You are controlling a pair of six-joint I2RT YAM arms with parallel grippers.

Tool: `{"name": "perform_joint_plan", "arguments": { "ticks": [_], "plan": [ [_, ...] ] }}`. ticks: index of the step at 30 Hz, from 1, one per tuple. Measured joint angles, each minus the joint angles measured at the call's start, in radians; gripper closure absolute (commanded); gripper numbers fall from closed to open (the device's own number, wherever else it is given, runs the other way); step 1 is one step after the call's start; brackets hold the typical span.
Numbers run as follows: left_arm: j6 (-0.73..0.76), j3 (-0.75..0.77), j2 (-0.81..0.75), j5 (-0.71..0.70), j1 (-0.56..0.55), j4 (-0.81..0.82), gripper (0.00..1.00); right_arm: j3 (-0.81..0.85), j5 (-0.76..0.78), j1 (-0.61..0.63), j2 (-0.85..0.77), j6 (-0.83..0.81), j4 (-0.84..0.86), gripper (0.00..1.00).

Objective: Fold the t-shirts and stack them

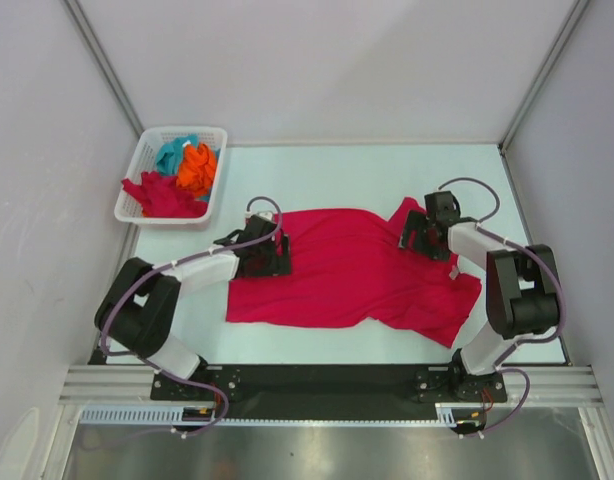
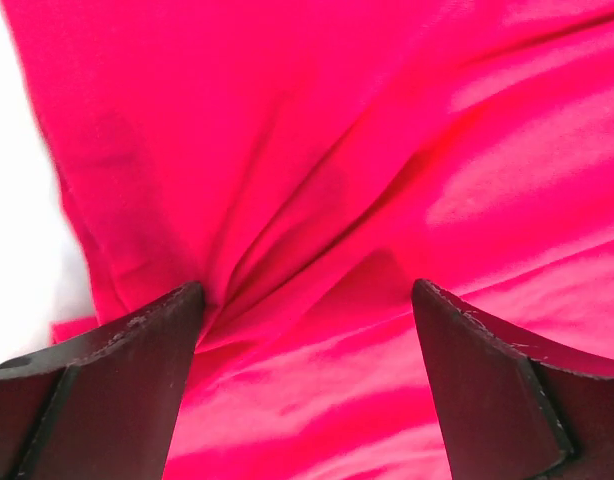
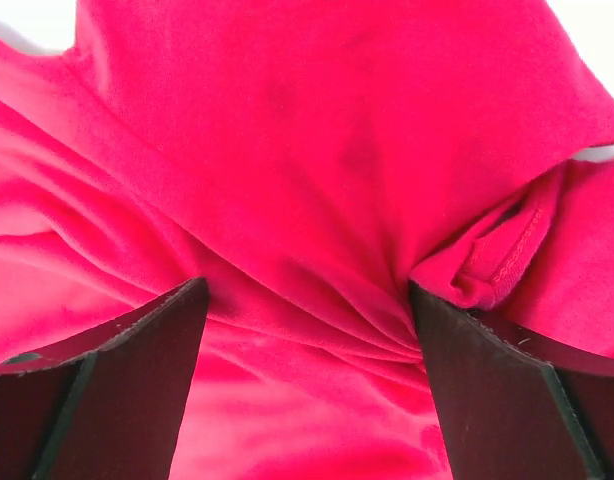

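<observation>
A big red t-shirt (image 1: 357,270) lies spread out on the table (image 1: 337,165), to the right of the white basket (image 1: 132,172) and a bit closer to the arms than the basket is. It is not flat yet and has lots of wrinkles. The left gripper (image 1: 262,255) sits on the shirt edge nearest the basket. The right gripper (image 1: 422,235) sits on the shirt end far from the basket. Both have their 2 fingers spread wide, with the tips down at the cloth and a soft bump of cloth between them, so nothing is pinched yet. Inside the basket wait 3 more shirts: a teal one (image 1: 174,153), an orange one (image 1: 197,168) and a red one (image 1: 162,195). I think things could go wrong here. If the fingers shut on only a thin fold, the cloth could slip out when the arms lift. If they grab too much, the wrinkles could get folded in and the shirt would look lumpy. A stitched hem (image 3: 507,255) is curled up right beside 1 finger of the right gripper, and it could get caught and twist that corner. If 1 arm pulls before the other, the shirt could slide crooked. I see no words or brand names anywhere.
</observation>
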Motion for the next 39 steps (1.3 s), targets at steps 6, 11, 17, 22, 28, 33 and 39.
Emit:
{"name": "perform_joint_plan", "arguments": {
  "ticks": [6,11,17,22,28,33,39],
  "plan": [
    [0.002,0.097,-0.035,0.003,0.036,-0.167,0.05,0.072,-0.006,-0.015,-0.085,0.004,-0.232,0.07],
    [0.029,0.301,-0.022,0.004,0.171,-0.169,0.07,0.291,-0.045,-0.102,-0.095,0.004,-0.237,0.08],
    [0.040,0.370,0.086,0.027,0.316,-0.103,0.17,0.394,-0.069,-0.141,-0.047,0.003,-0.200,0.09],
    [0.047,0.373,0.192,0.051,0.342,-0.077,0.21,0.372,-0.091,-0.148,0.013,0.004,-0.200,0.09],
    [0.055,0.478,0.302,-0.015,0.302,-0.080,0.23,0.336,-0.099,-0.150,0.024,0.004,-0.200,0.09],
    [0.057,0.552,0.367,-0.127,0.258,-0.088,0.24,0.325,-0.098,-0.152,0.024,0.004,-0.199,0.09],
    [0.055,0.555,0.417,-0.178,0.246,-0.106,0.25,0.310,-0.098,-0.163,0.024,0.004,-0.198,0.09]
  ]
}}
